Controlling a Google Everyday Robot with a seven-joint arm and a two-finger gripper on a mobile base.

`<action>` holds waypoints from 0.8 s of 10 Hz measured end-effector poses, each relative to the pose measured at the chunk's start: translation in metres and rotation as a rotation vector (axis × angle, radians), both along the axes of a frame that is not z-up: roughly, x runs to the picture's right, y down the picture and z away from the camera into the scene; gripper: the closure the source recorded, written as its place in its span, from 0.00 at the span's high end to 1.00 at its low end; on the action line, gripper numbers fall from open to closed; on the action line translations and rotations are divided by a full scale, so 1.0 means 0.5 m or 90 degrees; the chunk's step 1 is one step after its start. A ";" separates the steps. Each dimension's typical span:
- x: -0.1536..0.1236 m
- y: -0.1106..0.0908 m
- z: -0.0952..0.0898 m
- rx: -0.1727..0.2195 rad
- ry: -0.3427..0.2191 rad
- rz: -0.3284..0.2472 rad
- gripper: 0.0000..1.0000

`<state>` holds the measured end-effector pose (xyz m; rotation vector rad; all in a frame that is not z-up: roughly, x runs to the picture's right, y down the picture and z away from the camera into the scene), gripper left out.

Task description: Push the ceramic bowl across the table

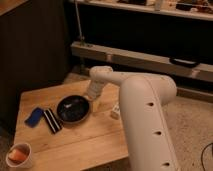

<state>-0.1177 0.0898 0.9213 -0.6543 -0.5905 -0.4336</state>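
The ceramic bowl (pixel 73 108) is set near the middle of the light plank table (pixel 87 142), the gripper (pixel 94 98) is held just beside its rim with its grip not discernible, and speckled flooring (pixel 196 125) and dark shelving (pixel 135 30) are seen beyond.

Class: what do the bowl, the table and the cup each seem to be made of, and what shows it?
Bowl: probably glazed ceramic, glossy black with pale highlights. Table: bare light wood, matte, with plank seams showing. Cup: white, ceramic or paper, cannot tell which. The gripper is beside the bowl's right edge as seen.
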 end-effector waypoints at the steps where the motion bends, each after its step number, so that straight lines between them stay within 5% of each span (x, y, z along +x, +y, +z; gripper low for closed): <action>1: -0.015 -0.001 -0.001 0.000 -0.006 -0.002 0.80; 8: -0.147 0.029 -0.036 -0.005 -0.060 -0.044 0.80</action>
